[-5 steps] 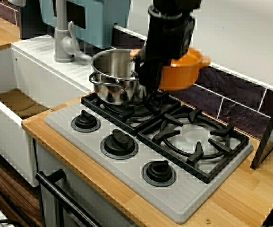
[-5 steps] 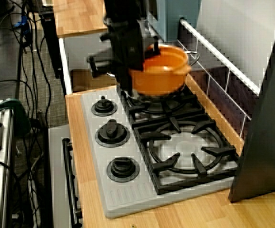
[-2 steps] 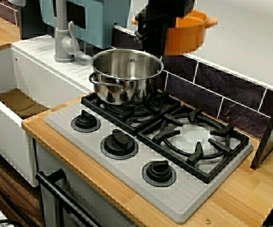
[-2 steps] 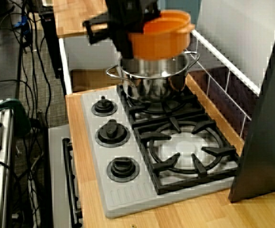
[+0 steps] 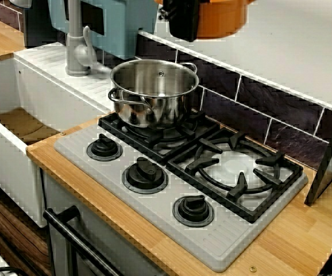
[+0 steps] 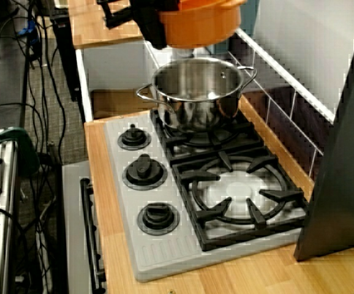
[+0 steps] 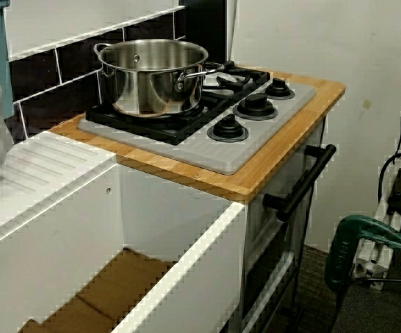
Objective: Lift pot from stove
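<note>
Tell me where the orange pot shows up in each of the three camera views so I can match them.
View from the front: the orange pot is at the top edge, cut off, held above the steel pot.
View from the knob side: orange pot at top centre, directly above the steel pot.
View from the sink side: not in the picture.
Shared landmark: the steel pot on the stove's burner.
</note>
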Controlling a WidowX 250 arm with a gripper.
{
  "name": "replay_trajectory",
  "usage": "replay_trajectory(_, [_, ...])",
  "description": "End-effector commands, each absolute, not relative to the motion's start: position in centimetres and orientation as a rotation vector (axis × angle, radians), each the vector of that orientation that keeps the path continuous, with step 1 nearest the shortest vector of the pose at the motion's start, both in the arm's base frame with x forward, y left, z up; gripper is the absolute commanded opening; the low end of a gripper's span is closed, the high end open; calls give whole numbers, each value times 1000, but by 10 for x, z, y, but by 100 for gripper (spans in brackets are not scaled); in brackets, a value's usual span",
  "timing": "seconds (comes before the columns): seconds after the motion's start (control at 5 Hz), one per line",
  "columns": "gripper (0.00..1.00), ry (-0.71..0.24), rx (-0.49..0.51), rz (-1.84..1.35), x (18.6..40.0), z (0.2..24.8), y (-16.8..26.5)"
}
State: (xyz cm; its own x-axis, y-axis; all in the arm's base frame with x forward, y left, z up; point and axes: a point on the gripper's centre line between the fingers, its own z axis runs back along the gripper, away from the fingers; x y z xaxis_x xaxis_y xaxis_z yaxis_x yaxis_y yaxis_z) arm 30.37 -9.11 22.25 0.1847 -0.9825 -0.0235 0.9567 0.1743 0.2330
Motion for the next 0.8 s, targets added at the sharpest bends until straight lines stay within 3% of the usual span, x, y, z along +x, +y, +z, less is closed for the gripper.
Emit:
replay_trajectory(0.0, [0, -240, 263, -1358, 291, 256, -82])
replay_trajectory(0.6, [0, -271, 283, -1344, 290, 276, -77])
